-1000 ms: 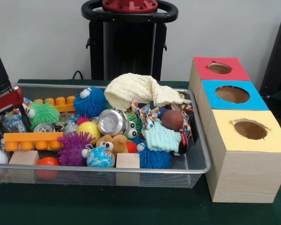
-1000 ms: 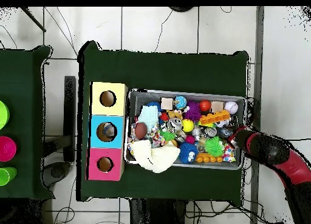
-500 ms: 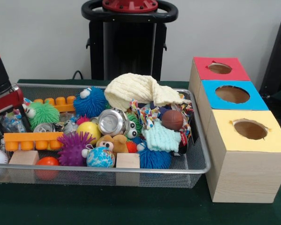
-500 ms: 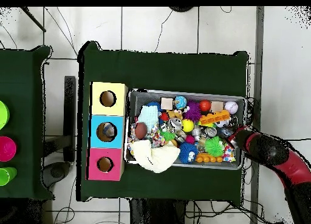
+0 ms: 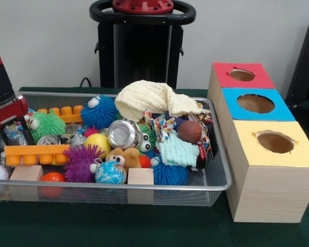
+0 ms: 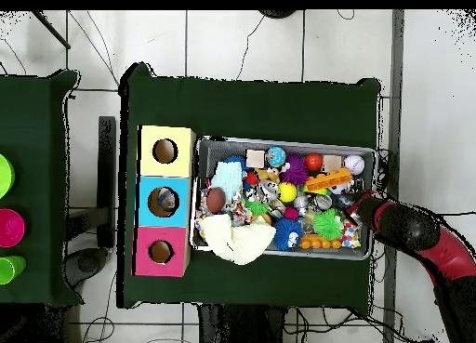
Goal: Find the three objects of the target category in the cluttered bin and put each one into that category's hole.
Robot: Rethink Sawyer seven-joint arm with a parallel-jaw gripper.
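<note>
Front view: my gripper (image 5: 10,131) is cut off at the left edge, so I cannot tell its state; it has shifted slightly sideways since a second ago. The bin (image 5: 216,177) lies under it.

Overhead view: my arm (image 6: 409,230) covers the bin's (image 6: 279,142) end, well apart from the boxes (image 6: 165,201).

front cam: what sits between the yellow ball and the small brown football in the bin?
In the front view, a crushed silver can lies between the yellow ball and the small brown football, with a patterned ribbon beside it.
</note>
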